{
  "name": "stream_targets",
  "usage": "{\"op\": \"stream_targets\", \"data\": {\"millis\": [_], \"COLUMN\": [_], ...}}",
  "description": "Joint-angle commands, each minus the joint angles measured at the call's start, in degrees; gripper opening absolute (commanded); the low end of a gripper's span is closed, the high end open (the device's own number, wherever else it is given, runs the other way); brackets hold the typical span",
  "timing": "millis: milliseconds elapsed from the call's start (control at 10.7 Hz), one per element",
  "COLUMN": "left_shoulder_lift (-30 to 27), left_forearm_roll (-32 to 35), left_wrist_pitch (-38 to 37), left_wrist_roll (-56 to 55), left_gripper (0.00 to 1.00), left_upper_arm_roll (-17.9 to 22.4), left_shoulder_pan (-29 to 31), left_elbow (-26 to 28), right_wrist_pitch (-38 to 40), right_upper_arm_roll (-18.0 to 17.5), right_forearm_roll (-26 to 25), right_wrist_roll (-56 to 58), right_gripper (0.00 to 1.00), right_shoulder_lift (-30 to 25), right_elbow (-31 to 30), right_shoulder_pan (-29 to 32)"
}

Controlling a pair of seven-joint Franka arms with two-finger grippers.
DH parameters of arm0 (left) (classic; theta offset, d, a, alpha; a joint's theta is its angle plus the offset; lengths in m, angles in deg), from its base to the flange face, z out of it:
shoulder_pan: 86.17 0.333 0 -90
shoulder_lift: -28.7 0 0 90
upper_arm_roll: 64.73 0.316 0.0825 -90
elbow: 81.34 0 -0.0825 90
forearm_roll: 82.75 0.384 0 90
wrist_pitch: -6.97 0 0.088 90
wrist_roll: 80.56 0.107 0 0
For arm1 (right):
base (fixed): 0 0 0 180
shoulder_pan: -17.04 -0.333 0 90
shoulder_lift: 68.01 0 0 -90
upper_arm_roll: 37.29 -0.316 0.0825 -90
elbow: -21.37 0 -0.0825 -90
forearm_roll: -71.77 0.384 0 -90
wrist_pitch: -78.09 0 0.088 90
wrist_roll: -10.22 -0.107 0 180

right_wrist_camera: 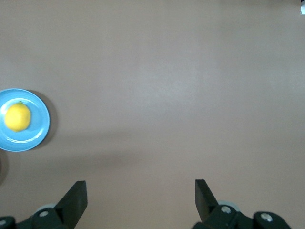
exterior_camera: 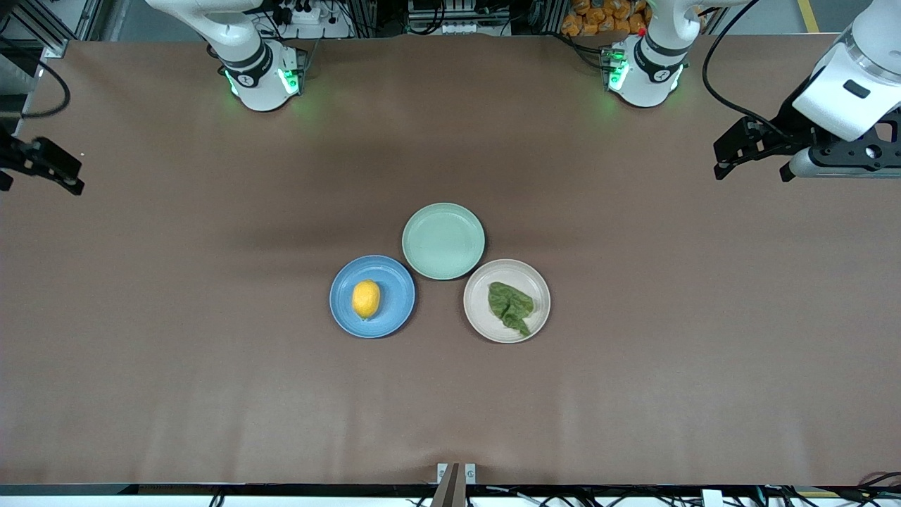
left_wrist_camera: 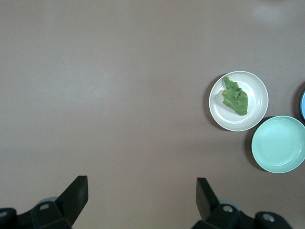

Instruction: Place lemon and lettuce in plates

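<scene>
The yellow lemon lies in the blue plate at the table's middle; both show in the right wrist view, lemon in plate. The dark green lettuce lies in the beige plate; the left wrist view shows the leaf in that plate. My left gripper hangs open and empty over bare table at the left arm's end, also seen in its wrist view. My right gripper hangs open and empty over the right arm's end, also seen in its wrist view.
An empty mint-green plate sits farther from the front camera, touching between the two other plates; it also shows in the left wrist view. The brown table spreads wide around the plates.
</scene>
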Motion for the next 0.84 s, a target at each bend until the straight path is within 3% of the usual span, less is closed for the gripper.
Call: {"op": "stream_targets", "data": {"millis": [0, 280, 746], "left_shoulder_lift": [0.18, 0.09, 0.0], "left_forearm_roll": [2.37, 2.55, 3.52], "left_wrist_pitch": [0.12, 0.12, 0.12], "left_wrist_roll": [1.15, 0.89, 0.62], "left_gripper": [1.0, 1.0, 1.0], "left_upper_arm_roll": [-0.34, -0.43, -0.43], "left_shoulder_pan": [-0.08, -0.08, 0.0], "left_elbow": [-0.83, -0.83, -0.74], "right_wrist_pitch": [3.01, 4.96, 9.88], "right_upper_arm_roll": [-0.75, -0.48, 0.21], "right_forearm_roll": [1.73, 5.85, 5.95], "right_wrist_roll": [-0.09, -0.09, 0.0], "right_gripper": [1.0, 1.0, 1.0], "right_shoulder_lift": [-1.32, -0.27, 3.87], "right_elbow": [1.29, 3.74, 9.56], "right_shoulder_pan": [0.67, 1.37, 0.85]}}
